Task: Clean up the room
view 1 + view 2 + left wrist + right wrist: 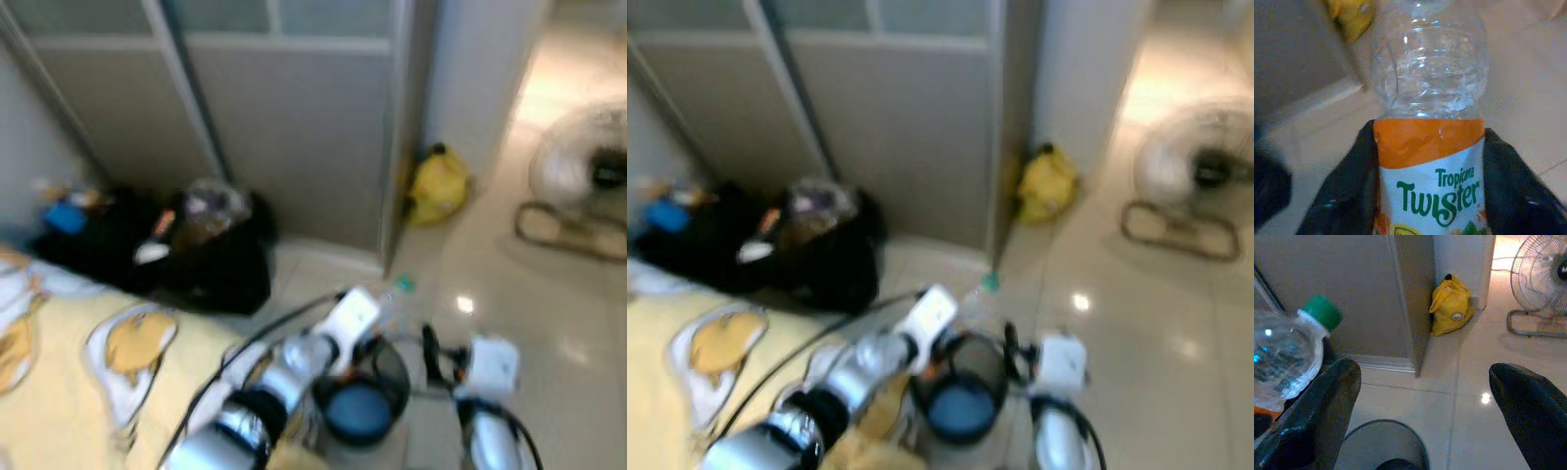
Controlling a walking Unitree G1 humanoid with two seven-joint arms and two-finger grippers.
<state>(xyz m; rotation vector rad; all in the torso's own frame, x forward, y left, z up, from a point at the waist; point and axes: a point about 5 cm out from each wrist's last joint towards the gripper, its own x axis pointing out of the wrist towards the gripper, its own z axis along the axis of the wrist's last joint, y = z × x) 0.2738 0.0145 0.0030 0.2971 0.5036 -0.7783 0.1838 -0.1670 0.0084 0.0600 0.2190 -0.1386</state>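
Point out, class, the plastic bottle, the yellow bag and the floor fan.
plastic bottle (pixel 1430 156): left wrist view, on its orange and white label.
yellow bag (pixel 1450 306): right wrist view, on its front.
floor fan (pixel 1542 276): right wrist view, on its wire grille.

bottle (pixel 1429 98): clear ribbed plastic, glossy paper-like orange/white label, green plastic cap | left gripper (pixel 1430 196) fingers (pixel 1520 191): glossy black plastic | floor (pixel 1484 362): smooth glossy tile, reflective | yellow bag (pixel 1450 306): soft, matt | fan (pixel 1542 279): wire metal grille | bin (pixel 358 406): dark, smooth | bedsheet (pixel 59 411): printed cloth
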